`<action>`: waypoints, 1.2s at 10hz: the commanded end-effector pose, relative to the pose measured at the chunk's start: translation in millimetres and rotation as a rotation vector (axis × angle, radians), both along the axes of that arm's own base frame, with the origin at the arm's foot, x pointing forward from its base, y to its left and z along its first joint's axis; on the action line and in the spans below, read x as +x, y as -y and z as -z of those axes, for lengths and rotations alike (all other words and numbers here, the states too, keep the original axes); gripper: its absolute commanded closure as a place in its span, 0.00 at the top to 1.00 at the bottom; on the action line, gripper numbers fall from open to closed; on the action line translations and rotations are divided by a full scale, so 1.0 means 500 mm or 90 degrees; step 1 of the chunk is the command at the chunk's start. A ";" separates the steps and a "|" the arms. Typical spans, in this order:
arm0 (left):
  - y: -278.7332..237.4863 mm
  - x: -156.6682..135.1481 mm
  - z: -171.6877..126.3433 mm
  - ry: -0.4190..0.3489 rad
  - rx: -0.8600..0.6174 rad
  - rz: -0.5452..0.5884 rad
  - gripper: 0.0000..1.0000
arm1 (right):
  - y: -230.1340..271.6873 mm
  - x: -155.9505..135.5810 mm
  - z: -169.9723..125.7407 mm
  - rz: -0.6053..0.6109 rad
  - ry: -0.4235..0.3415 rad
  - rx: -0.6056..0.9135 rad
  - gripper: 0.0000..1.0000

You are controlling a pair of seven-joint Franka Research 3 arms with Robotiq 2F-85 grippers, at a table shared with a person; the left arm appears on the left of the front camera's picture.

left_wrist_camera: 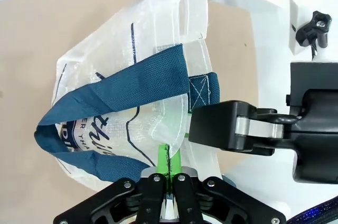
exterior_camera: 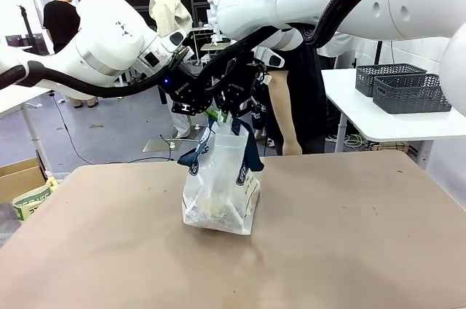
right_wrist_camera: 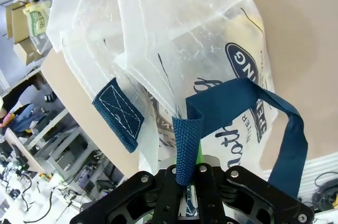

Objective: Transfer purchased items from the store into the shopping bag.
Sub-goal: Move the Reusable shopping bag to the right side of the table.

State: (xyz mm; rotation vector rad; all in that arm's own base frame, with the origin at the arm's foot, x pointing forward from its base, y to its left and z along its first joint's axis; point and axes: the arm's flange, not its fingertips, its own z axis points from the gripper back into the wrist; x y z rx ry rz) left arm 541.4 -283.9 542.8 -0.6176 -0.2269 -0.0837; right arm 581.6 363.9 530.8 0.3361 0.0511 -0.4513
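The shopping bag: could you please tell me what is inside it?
Through the translucent wall of the shopping bag, a pale yellowish shape shows near the bottom; crumpled plastic blurs it, so it cannot be identified.

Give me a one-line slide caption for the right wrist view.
Right gripper shut on a navy strap handle of the translucent shopping bag, tan table beyond.

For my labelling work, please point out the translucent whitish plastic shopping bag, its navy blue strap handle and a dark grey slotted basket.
translucent whitish plastic shopping bag (exterior_camera: 218, 200): front view, front wall.
navy blue strap handle (right_wrist_camera: 240, 91): right wrist view, upper part of loop.
dark grey slotted basket (exterior_camera: 411, 96): front view, near side wall.
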 end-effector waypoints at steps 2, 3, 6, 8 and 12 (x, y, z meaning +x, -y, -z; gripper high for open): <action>0.000 0.000 0.000 0.000 0.000 0.000 0.20 | -0.001 -0.001 -0.001 0.000 0.000 0.000 0.00; 0.003 -0.008 -0.003 -0.013 0.003 0.013 0.40 | -0.001 -0.001 -0.001 0.000 0.000 0.000 0.00; 0.010 -0.037 -0.004 -0.019 -0.002 0.035 0.51 | -0.001 0.003 0.003 0.008 -0.003 0.000 0.00; 0.016 -0.052 -0.002 -0.009 -0.021 0.040 0.51 | -0.002 0.008 0.007 0.018 -0.008 0.002 0.00; 0.010 -0.086 0.000 0.017 -0.025 0.087 0.51 | -0.004 0.010 0.010 0.016 -0.018 0.002 0.00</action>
